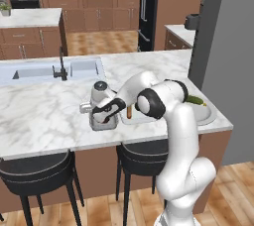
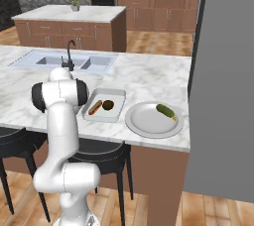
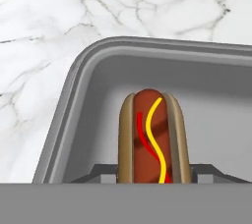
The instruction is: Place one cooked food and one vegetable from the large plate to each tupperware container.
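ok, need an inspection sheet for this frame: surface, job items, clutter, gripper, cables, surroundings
Surface: white marble counter with a sink and black faucet.
Job's things: large plate holds a green vegetable; larger tray holds a hot dog and a dark round item; small tray holds a hot dog.
Clutter: nothing seen.
Gripper: gripper low over the small tray; jaw state unclear.
Cables: nothing seen.
Surroundings: black stools, cabinets, fridge.
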### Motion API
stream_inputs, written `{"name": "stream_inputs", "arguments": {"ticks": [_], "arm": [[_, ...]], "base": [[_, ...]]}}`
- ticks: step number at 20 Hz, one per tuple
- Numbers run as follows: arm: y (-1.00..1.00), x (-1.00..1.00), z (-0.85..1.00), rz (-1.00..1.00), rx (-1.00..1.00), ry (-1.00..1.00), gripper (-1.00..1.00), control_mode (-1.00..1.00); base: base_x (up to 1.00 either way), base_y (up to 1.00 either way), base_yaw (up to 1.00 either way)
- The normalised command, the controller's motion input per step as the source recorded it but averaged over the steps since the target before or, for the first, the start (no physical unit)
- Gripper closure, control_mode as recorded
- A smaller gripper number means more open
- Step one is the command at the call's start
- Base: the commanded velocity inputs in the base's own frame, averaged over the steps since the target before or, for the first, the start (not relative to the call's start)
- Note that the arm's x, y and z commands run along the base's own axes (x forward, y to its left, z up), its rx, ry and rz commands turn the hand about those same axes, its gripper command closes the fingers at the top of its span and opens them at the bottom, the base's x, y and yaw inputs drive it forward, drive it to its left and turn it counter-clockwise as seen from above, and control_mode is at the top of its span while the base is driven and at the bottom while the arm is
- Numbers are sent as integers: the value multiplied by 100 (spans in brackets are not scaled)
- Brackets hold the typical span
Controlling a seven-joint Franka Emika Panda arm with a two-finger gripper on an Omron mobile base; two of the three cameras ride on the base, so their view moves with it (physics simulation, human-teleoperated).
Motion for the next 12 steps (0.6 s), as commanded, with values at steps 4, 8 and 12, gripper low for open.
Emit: {"name": "stream_inputs", "arguments": {"ticks": [4, 8, 12], "arm": [[2, 72, -19, 0, 1, 1, 100, -100], [-9, 14, 24, 0, 1, -2, 100, -100], [-13, 25, -11, 0, 5, 30, 100, -100]], "base": [[0, 0, 0], [0, 0, 0], [0, 0, 0]]}}
